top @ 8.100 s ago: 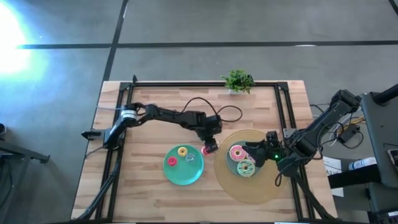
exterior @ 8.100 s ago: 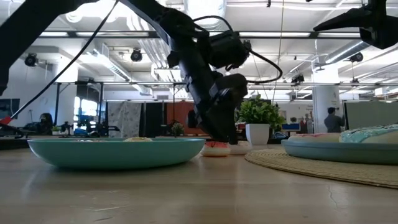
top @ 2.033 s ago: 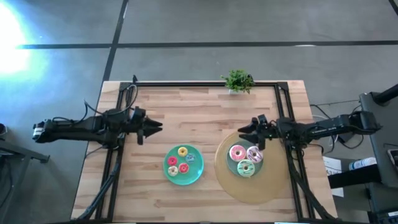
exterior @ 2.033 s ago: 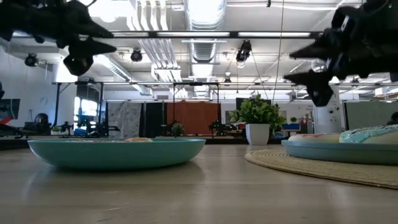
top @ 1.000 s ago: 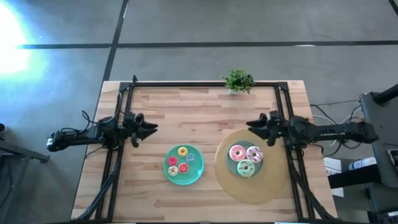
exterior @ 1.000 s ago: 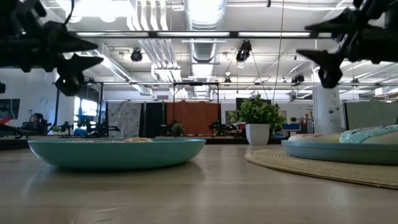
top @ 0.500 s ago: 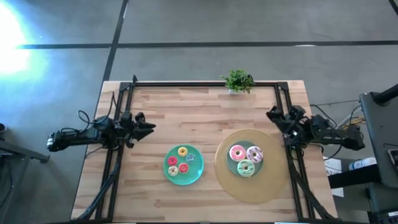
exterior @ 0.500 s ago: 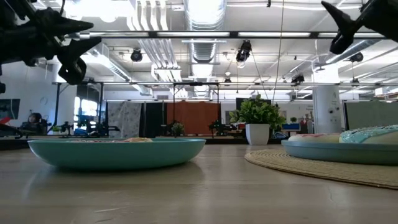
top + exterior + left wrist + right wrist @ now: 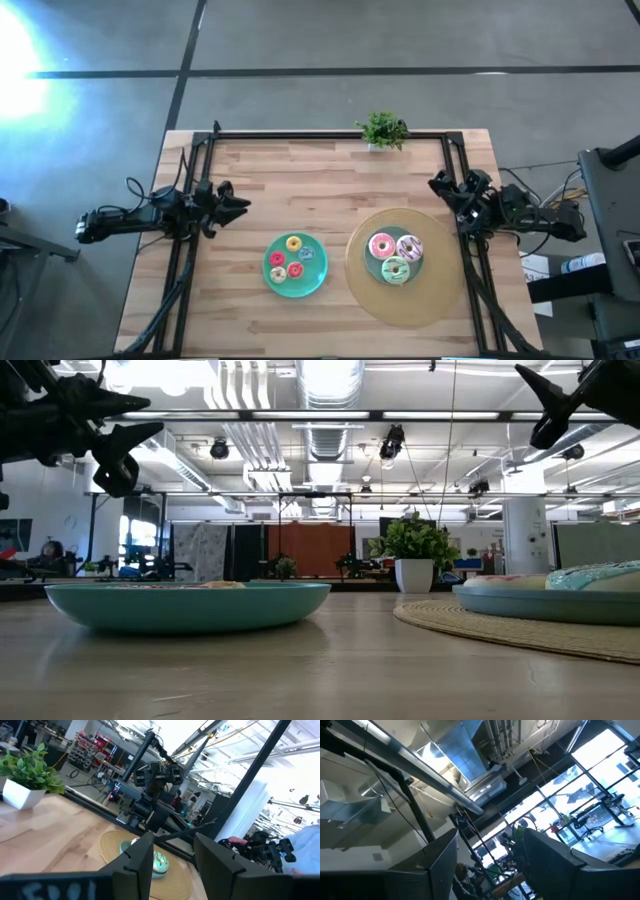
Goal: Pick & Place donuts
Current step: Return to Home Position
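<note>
Three larger donuts, pink (image 9: pixel 381 245), white-purple (image 9: pixel 408 248) and green (image 9: pixel 394 269), lie flat on a teal plate (image 9: pixel 416 273) that sits on a round woven mat (image 9: pixel 400 306). Several tiny donuts, among them yellow (image 9: pixel 293 243), red (image 9: pixel 277 259) and blue (image 9: pixel 307 254), lie on a slightly larger teal plate (image 9: pixel 319 282). My left gripper (image 9: pixel 240 203) hovers open above the table's left side. My right gripper (image 9: pixel 437 184) is open too, raised near the right rail and tipped toward the ceiling. Neither is near a donut.
A small potted plant (image 9: pixel 382 130) stands at the table's far edge. A black rail frame (image 9: pixel 330 134) runs round the table. In the low view the left plate (image 9: pixel 190 605) and the mat (image 9: pixel 500 628) lie below both raised grippers. Bare wood lies between the plates and the far rail.
My right gripper has drawn back from above the mat toward the table's right edge, rising and tipping upward as its arm folded. My left gripper has risen well up and drawn far back toward the left edge. Both stayed open. Two more tiny donuts now lie on the left plate.
</note>
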You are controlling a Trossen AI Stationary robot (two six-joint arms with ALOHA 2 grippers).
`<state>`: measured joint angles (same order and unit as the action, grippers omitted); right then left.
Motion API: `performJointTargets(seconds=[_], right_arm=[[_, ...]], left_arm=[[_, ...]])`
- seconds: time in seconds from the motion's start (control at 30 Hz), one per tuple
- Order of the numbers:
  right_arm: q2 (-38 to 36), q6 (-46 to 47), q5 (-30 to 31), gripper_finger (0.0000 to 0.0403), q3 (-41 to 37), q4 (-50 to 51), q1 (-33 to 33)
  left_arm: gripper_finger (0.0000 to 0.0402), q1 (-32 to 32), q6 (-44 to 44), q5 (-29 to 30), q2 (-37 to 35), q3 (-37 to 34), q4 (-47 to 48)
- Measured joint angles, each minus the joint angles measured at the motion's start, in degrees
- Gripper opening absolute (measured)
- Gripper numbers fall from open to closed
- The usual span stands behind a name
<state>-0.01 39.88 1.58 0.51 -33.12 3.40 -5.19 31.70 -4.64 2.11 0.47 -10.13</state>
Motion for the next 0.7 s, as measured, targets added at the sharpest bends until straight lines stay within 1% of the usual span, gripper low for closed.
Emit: performJointTargets(seconds=[0.13,0.17,0.23,0.3,0.4,0.47,0.57,0.63,0.7], right_arm=[[0.0,0.4,0.0,0.0216,0.0,0.0,0.0],[0.0,-1.8,0.0,0.0216,0.0,0.3,-0.1],[0.0,-11.3,-0.2,0.0216,0.0,2.6,-0.3],[0.0,-19.6,-0.4,0.0216,0.0,6.5,-0.9],[0.0,-26.6,-0.4,0.0216,0.0,15.3,-2.2],[0.0,-28.5,-0.5,0.0216,0.0,21.7,-2.5],[0.0,-29.6,-0.3,0.0216,0.0,28.2,-2.5],[0.0,-31.7,0.3,0.0216,0.0,30.7,-2.3],[0.0,-35.8,1.6,0.0216,0.0,31.4,-2.3]], left_arm=[[0.0116,0.0,0.0,0.0,0.0,0.0,0.0],[0.0116,0.0,0.0,0.0,0.0,0.0,0.0],[0.0116,0.0,0.0,0.0,0.0,0.0,0.0],[0.0116,0.0,0.0,0.0,0.0,0.0,-0.1],[0.0116,0.0,0.0,0.0,0.0,0.0,-0.2],[0.0116,0.0,0.0,0.0,0.0,-0.1,-0.2],[0.0116,0.0,0.0,0.0,0.0,-0.1,-0.2],[0.0116,0.0,0.0,0.0,0.0,-0.1,-0.2],[0.0116,0.0,0.0,0.0,0.0,-0.1,-0.1]])
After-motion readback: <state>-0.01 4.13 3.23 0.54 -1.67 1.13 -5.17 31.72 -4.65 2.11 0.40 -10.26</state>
